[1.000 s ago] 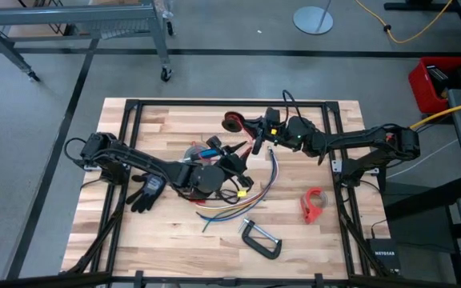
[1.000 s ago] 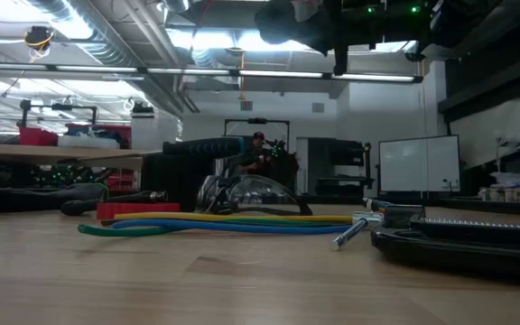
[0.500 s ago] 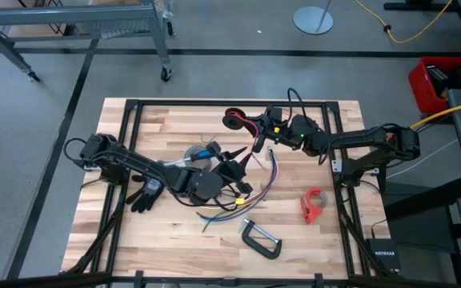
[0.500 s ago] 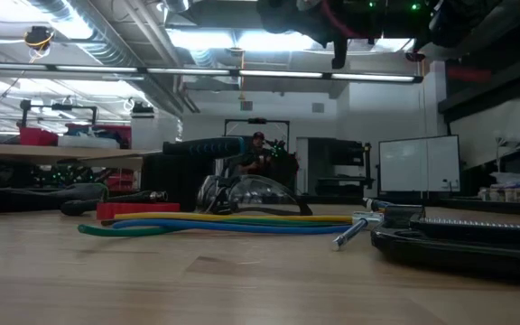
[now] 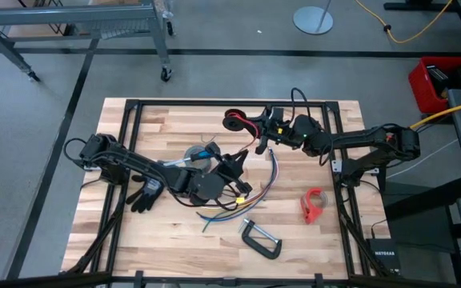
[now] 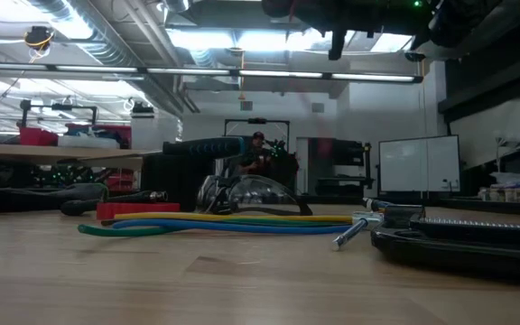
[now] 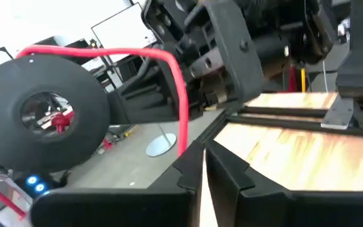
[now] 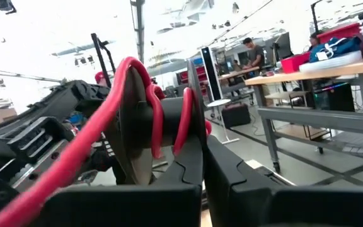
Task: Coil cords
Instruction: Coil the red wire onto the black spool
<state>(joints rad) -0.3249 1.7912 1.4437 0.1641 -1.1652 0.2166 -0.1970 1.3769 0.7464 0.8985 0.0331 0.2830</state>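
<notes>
Clearly, right jaws clamp the red cord's spool by its rim.

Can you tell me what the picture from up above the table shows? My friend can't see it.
The right gripper holds a red cord spool above the wooden table. The left gripper is near the middle, by a bundle of colored cords. A red tape holder, metal clamp and black glove lie nearby.

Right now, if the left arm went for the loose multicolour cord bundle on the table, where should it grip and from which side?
Probably from straight above, at the curved run of the multicolour cord bundle just right of the left gripper. There the strands lie flat and close together on the table, clear of the C-clamp and the red tape dispenser. Close the fingers across the strands.
</notes>
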